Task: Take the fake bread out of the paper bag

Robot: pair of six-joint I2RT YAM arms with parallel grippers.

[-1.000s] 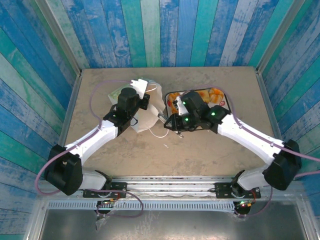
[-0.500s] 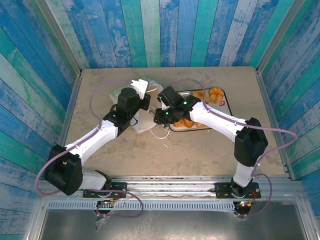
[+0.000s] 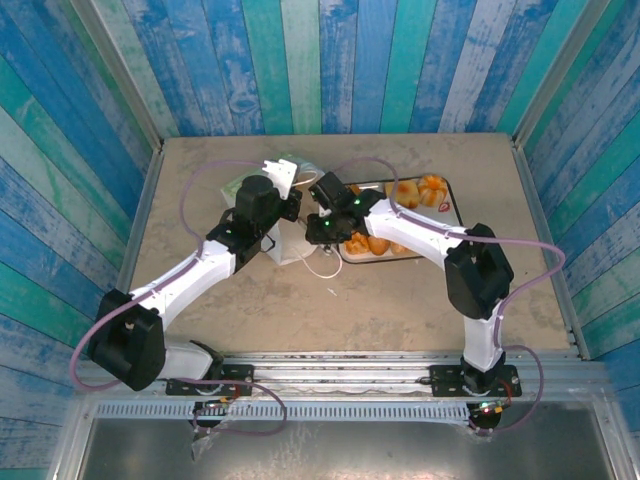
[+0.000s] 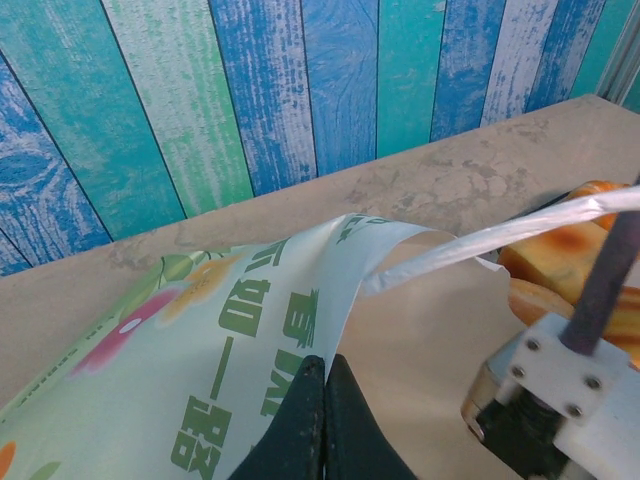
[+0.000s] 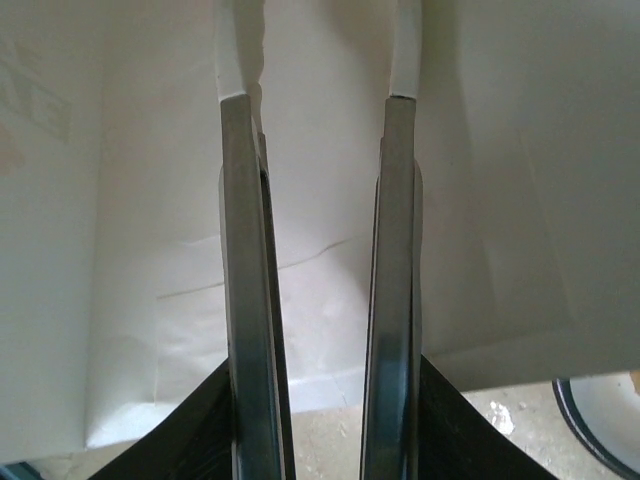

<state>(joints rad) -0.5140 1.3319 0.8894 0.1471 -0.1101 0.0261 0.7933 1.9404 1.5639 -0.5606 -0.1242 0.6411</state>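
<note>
The paper bag (image 3: 287,245) lies on the table, white with green lettering and a flower print (image 4: 200,330). My left gripper (image 3: 284,206) is shut on the bag's top edge (image 4: 325,368) and holds the mouth up. My right gripper (image 3: 310,223) reaches into that mouth. In the right wrist view its fingers (image 5: 318,40) stand apart against the bag's white inner wall, with nothing between them. Several pieces of fake bread (image 3: 432,187) lie on the tray. Golden pieces of it (image 4: 565,245) show beyond the bag. Any bread deeper in the bag is hidden.
A white tray (image 3: 452,205) with a dark rim (image 5: 600,435) sits right of the bag. The bag's thin loop handle (image 3: 322,268) trails on the tabletop in front. Blue and green plank walls enclose the table on three sides.
My right arm has swung left from over the tray to the bag's mouth, and its fingers have spread a little. The left gripper has kept its hold without moving.
</note>
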